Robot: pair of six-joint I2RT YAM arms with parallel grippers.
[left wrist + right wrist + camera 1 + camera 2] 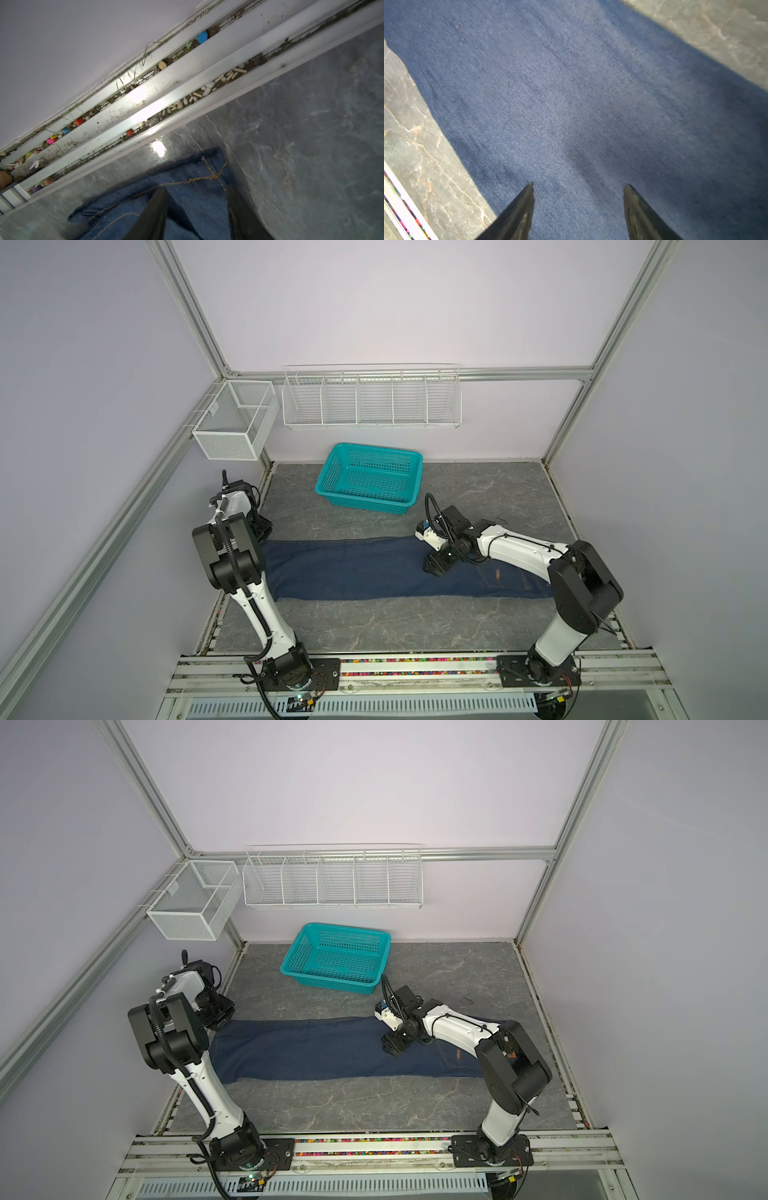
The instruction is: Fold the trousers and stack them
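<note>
Where the trousers lie (both top views): flat and lengthwise across the counter, pocket end to the right; crosswise fold judged pending.
Teal basket: behind them, well apart, no obstruction.
Left wrist view: left tool, jaws apart, over the stitched leg-end corner, likely for a lift; littered rail close beyond.
Right wrist view: right tool, jaws apart, low over mid-cloth, gripping nothing.

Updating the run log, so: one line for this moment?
dark navy denim jeans: flat, full length | left gripper: open, at leg-end corner | right gripper: open, above jeans
</note>
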